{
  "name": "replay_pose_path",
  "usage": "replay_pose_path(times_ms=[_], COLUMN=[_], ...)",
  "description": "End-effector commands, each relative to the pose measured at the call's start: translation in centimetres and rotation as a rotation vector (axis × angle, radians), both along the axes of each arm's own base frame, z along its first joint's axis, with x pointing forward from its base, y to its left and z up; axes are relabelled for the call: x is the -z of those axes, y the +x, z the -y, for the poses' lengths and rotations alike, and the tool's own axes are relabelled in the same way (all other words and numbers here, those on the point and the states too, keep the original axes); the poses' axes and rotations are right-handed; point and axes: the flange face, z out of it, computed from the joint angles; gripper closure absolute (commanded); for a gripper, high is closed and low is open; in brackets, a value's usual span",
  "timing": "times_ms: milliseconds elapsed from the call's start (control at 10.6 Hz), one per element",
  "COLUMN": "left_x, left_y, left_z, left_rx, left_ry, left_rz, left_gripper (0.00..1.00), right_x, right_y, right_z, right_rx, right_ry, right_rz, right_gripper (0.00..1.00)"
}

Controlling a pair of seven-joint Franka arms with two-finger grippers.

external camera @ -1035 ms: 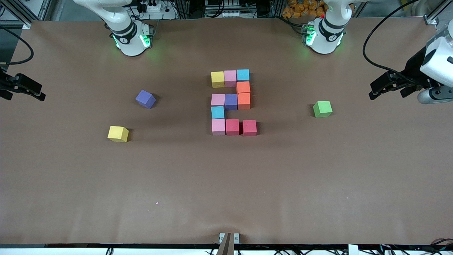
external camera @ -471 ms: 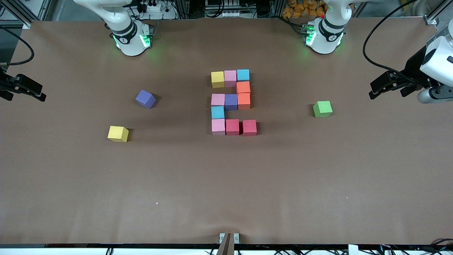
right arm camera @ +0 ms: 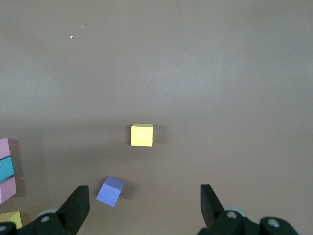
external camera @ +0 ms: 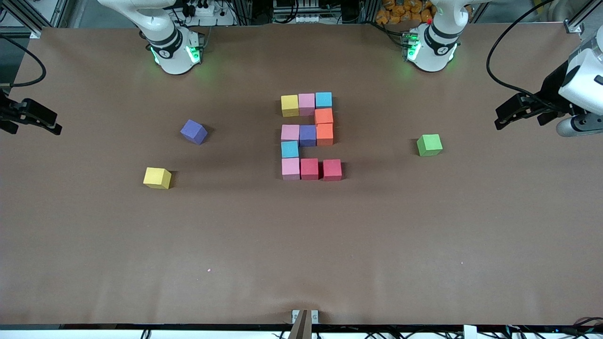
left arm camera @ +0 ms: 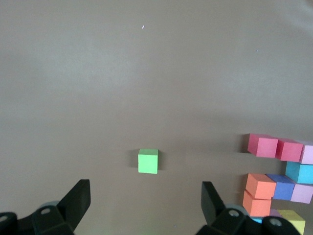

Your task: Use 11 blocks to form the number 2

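Over table ends | left gripper (left arm camera: pixel 144 208) wide apart, holding nothing | right gripper (right arm camera: pixel 144 208) likewise, holding nothing

The table (external camera: pixel 301 245) is covered in plain matte brown. In the cluster of blocks (external camera: pixel 308 136), one row runs yellow (external camera: pixel 289 105), pink (external camera: pixel 306 103), light blue (external camera: pixel 323 100); two orange cubes (external camera: pixel 324 125) follow; then pink (external camera: pixel 290 132) and purple (external camera: pixel 307 135), a light blue one (external camera: pixel 289 149), and pink (external camera: pixel 290 168) with two red (external camera: pixel 320 169). Loose cubes are purple (external camera: pixel 193 131), yellow (external camera: pixel 157 178) and green (external camera: pixel 429 144). Both grippers, left (external camera: pixel 511 115) and right (external camera: pixel 40 120), are black; the arm bases glow green.
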Motion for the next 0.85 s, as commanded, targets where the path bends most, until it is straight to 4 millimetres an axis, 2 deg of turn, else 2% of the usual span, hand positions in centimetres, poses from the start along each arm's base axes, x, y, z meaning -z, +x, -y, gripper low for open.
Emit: replay_pose_path(times_ms=[0, 753], left_x=[-0.23, 0.03], left_y=[-0.87, -0.97], left_z=[-0.15, -0.37], left_rx=[0.015, 0.032], left_ry=[0.03, 0.054], left_rz=[-0.024, -0.042], left_gripper=[0.0, 0.0], right_x=[0.37, 0.46], right_y=[0.27, 0.33], right_z=[-0.12, -0.29], right_rx=[-0.012, -0.015], right_ry=[0.015, 0.015], right_rz=[-0.001, -0.003], right_gripper=[0.0, 0.0])
